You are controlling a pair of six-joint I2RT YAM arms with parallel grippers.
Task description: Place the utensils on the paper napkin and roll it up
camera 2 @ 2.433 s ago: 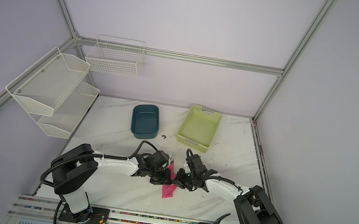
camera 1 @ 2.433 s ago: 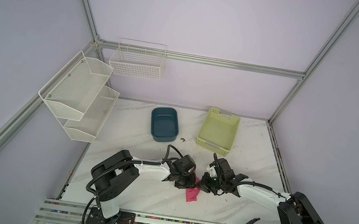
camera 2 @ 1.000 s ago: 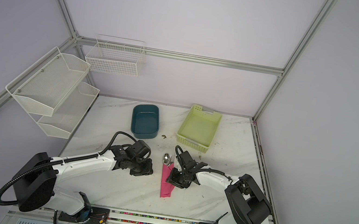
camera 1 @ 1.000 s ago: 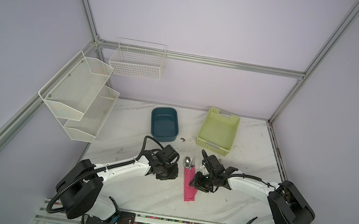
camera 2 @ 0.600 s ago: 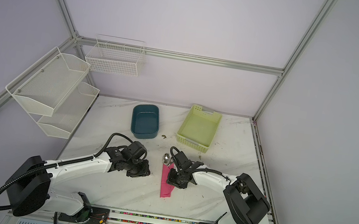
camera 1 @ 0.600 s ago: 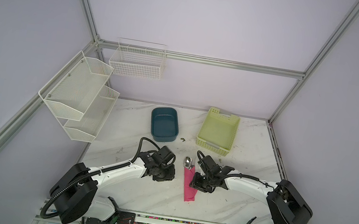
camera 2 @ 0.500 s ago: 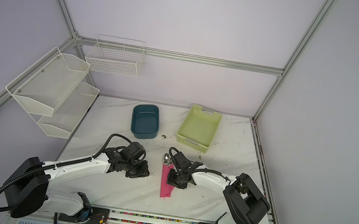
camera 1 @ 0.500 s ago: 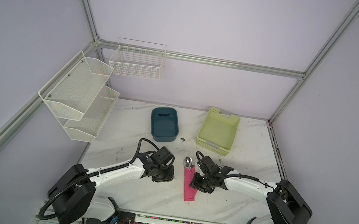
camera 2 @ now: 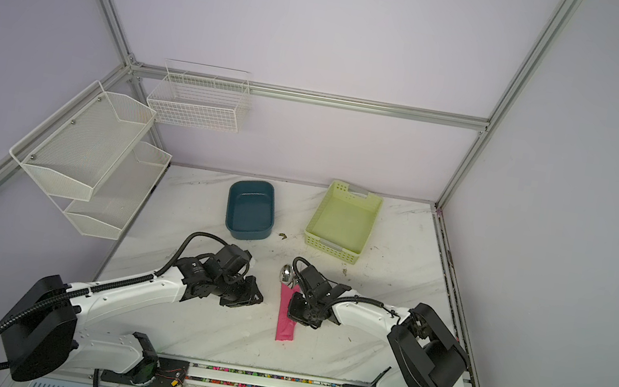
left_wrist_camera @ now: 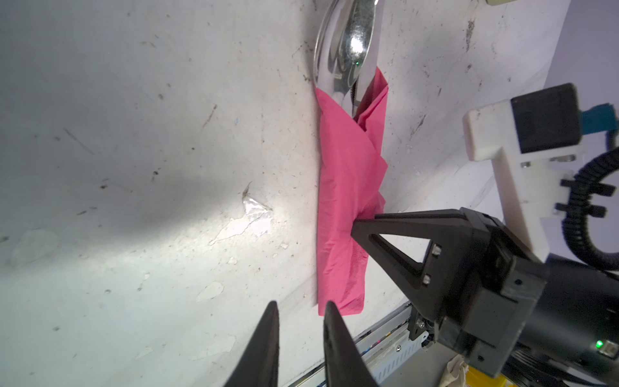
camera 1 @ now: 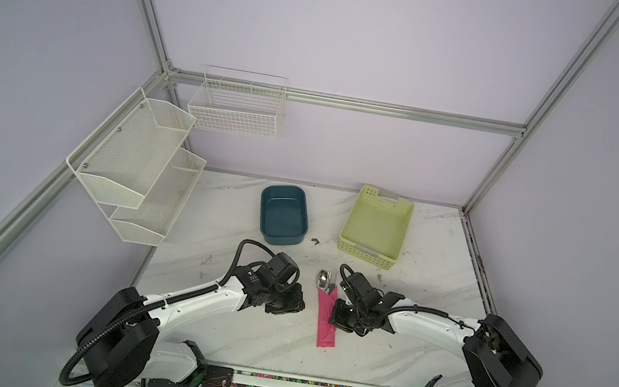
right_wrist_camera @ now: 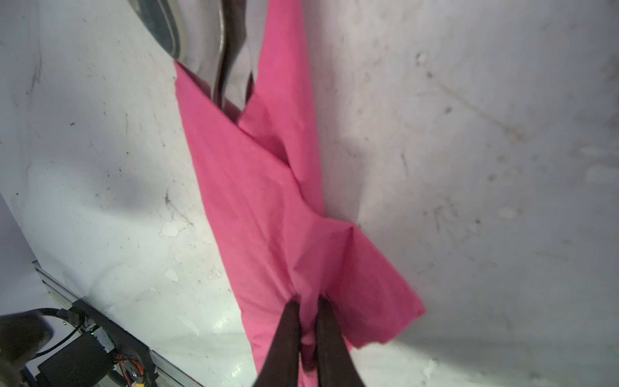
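**Jaws: right pair closed on the napkin, left pair free**

Jaws of the right gripper (right_wrist_camera: 308, 303) stood wider a second ago. They are now pinched together on a raised fold of the paper napkin (right_wrist_camera: 268, 201), about halfway along the bundle on its right side. Jaws of the left gripper (left_wrist_camera: 299, 306) stand slightly apart with nothing between them. That arm has drawn back leftward from its earlier place over the paper and sits clear of the bundle.

The napkin lies on the table (camera 1: 434, 273) between the two grippers as a narrow pink roll running front to back. The utensils (left_wrist_camera: 348, 50) are inside it. Only their silver heads show, at the far end, and the handles are hidden.

Judgement: the wrapping is largely done. A loose flap remains on the right side, and the new pinch looks meant to tighten or tuck it. The paper is thin, so a hard pull could tear it or drag the roll open.
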